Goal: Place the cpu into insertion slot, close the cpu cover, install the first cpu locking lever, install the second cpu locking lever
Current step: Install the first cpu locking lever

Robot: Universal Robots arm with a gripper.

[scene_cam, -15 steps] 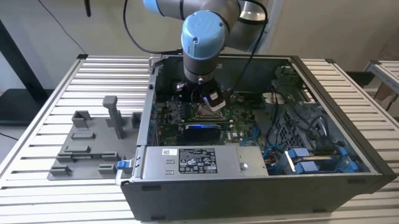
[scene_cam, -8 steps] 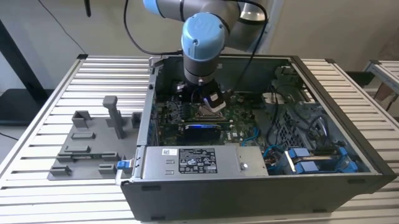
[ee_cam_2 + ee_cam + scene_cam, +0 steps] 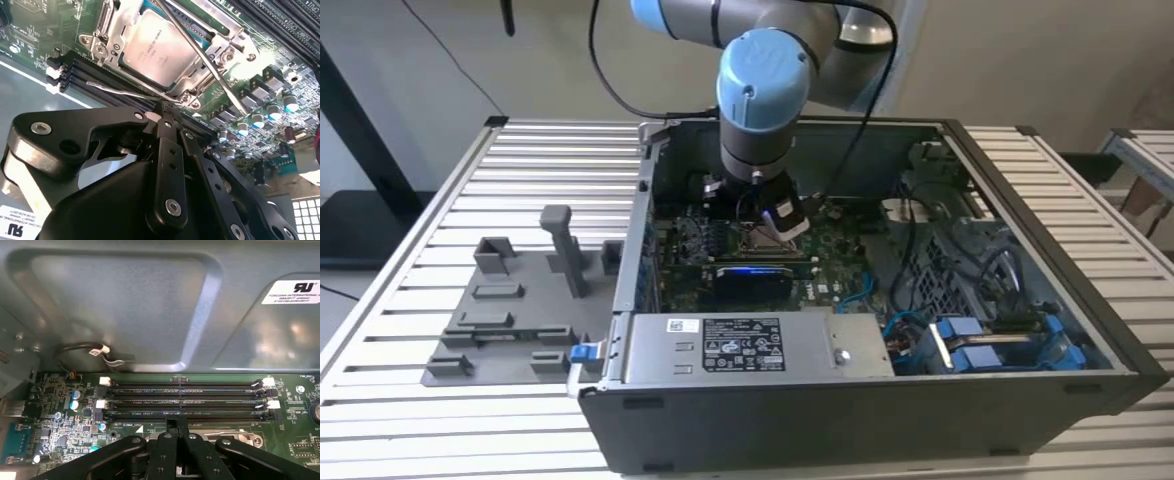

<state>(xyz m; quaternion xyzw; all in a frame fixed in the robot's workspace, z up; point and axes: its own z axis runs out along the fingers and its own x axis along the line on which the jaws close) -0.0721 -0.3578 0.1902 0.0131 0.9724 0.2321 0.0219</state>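
Note:
The cpu (image 3: 152,47), a flat square with a silver-grey top, lies in its socket on the green motherboard. The cpu cover (image 3: 111,25), a thin metal frame, lies down around it. One thin locking lever (image 3: 212,72) runs slantwise over a corner of the cpu. A second locking lever (image 3: 125,92) runs along the socket's edge beside the memory slots and ends at my fingertips. My gripper (image 3: 162,119) is shut, its black tips together right at that lever's end and just off the socket's corner. In the exterior view the gripper (image 3: 767,228) hangs inside the computer case (image 3: 1014,200) over the socket.
Long black memory slots (image 3: 185,400) lie between the socket and the grey case wall (image 3: 125,305). A grey white-labelled power-supply box (image 3: 747,345) sits at the case's front. Black cables and blue plastic brackets fill the case's right in the exterior view. A grey fixture block (image 3: 520,300) stands on the slatted table.

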